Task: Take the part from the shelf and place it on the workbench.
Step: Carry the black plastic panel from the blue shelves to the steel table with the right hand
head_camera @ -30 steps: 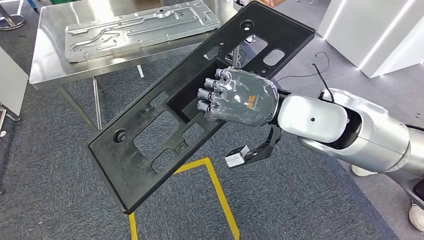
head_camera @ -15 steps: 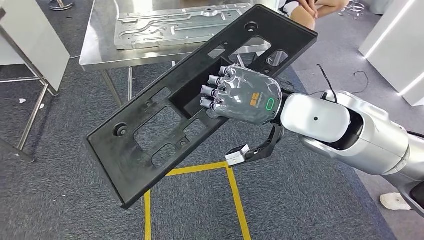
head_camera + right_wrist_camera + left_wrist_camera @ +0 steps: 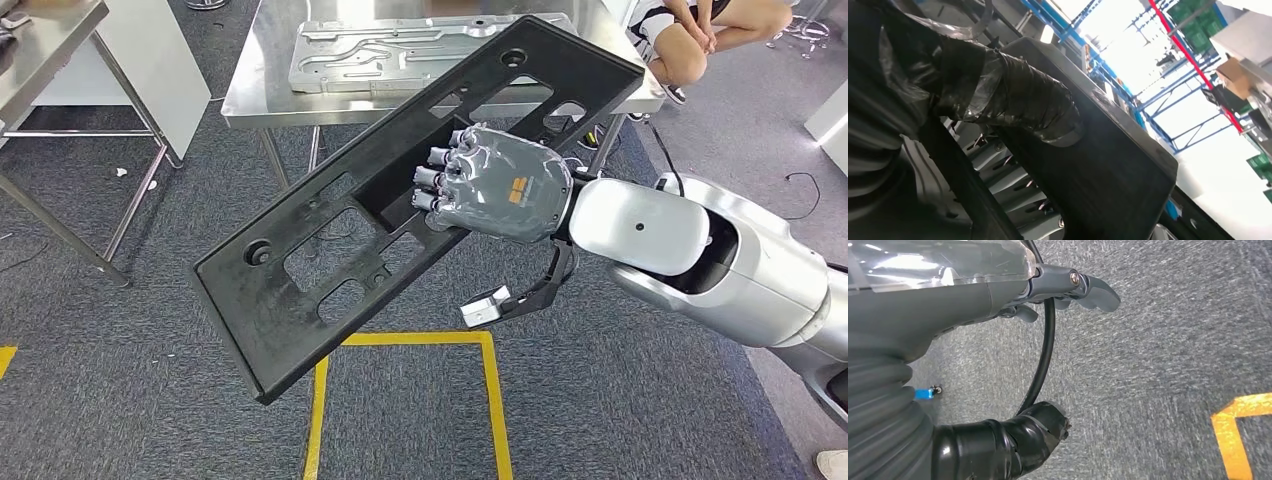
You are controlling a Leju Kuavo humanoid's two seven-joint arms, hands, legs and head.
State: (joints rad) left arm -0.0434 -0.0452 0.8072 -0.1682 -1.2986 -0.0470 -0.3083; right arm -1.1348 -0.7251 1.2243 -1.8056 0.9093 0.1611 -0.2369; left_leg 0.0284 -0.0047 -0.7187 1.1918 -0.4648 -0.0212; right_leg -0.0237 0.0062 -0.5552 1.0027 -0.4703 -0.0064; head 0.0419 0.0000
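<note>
Now the part (image 3: 330, 260), a long black plastic panel with cut-out windows and round holes, hangs tilted in the air in my head view, its far end raised over the near edge of the workbench (image 3: 250, 95) and its near end low over the carpet. My right hand (image 3: 495, 185) grips it at the middle, fingers (image 3: 440, 180) curled over the rim of a central opening, back of the hand up. In the right wrist view I see the thumb (image 3: 1013, 102) pressed against the panel's dark underside (image 3: 1108, 165).

My left hand (image 3: 1013, 300) hangs over the grey carpet in the left wrist view; I can see fingertips and the thumb with a black cable between them, but I cannot tell how far they are spread.

On the workbench lies a grey metal plate (image 3: 400, 50) with raised channels. A second steel table (image 3: 50, 40) stands to the left. Yellow floor tape (image 3: 400, 345) runs below the panel. A person (image 3: 700, 30) crouches beyond the bench's right corner.
</note>
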